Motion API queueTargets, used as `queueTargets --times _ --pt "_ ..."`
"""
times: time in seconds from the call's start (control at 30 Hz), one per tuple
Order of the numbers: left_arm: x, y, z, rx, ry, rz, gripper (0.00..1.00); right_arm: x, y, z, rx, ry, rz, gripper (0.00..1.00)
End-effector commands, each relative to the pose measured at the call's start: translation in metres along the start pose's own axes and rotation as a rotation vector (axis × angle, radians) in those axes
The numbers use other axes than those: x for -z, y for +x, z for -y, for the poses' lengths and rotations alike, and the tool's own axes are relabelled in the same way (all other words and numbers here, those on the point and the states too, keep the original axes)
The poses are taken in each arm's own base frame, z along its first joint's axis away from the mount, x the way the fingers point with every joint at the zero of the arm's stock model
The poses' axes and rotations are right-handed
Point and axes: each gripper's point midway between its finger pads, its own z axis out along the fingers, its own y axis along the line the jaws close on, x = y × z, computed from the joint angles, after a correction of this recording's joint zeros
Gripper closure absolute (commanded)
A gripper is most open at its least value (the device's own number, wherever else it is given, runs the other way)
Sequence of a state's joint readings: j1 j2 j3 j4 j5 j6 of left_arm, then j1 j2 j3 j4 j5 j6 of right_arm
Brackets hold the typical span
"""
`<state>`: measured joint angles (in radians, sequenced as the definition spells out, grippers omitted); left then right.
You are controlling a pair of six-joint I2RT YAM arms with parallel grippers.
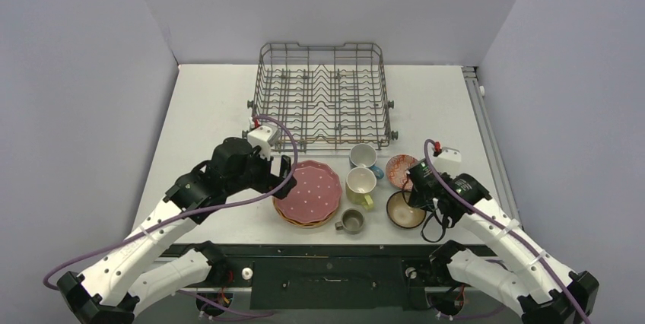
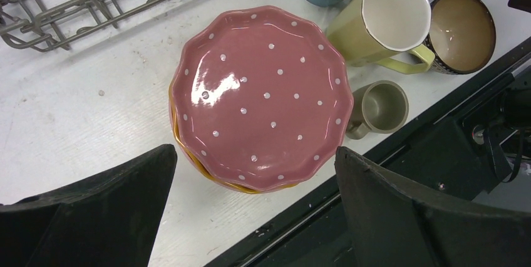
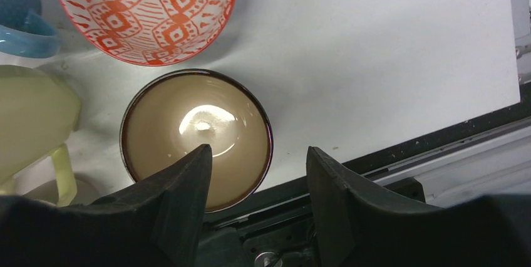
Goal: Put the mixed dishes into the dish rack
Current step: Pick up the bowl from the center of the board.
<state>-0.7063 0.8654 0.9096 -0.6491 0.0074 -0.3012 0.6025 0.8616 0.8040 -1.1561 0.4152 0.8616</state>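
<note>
My left claw (image 2: 255, 154) hangs with its jaws spread wide above the pink plate (image 2: 263, 94), which tops a stack near the table's front edge. The dish rack (image 1: 323, 100) stands behind it. Right of the stack sit the blue mug (image 1: 365, 157), yellow mug (image 1: 361, 185) and small grey mug (image 1: 351, 220). My right claw (image 3: 258, 154), jaws apart, straddles the dark brown bowl's (image 3: 194, 123) rim, not clamped. I cannot tell if it touches.
</note>
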Motion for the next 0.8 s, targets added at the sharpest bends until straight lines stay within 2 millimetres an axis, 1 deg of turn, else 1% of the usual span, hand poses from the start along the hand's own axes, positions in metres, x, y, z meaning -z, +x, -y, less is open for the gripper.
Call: queueTargets --times 0.0,0.13,0.17,0.2,0.37,0.43,0.77 --pt "0.003 -0.006 0.010 0.000 0.053 0.039 0.04 -0.011 0.010 0.006 -0.051 0.039 -0.018 0.47" --pt "0.005 -0.004 0.008 -0.005 0.052 0.046 0.04 -0.025 0.020 0.006 -0.093 0.040 -0.068 0.48" --pt "0.005 -0.003 0.008 -0.005 0.053 0.046 0.04 -0.027 0.021 0.003 -0.103 0.029 -0.074 0.48" --pt "0.006 -0.002 0.008 -0.005 0.054 0.046 0.04 -0.030 0.024 0.006 -0.108 0.038 -0.082 0.48" --pt "0.005 0.001 0.008 -0.004 0.057 0.040 0.04 -0.038 0.028 0.001 -0.129 0.037 -0.101 0.49" --pt "0.005 0.002 0.007 -0.005 0.052 0.038 0.04 -0.042 0.032 0.001 -0.134 0.041 -0.116 0.50" --pt "0.004 0.004 0.004 -0.008 0.040 0.036 0.04 -0.047 0.036 -0.001 -0.162 0.038 -0.127 0.55"
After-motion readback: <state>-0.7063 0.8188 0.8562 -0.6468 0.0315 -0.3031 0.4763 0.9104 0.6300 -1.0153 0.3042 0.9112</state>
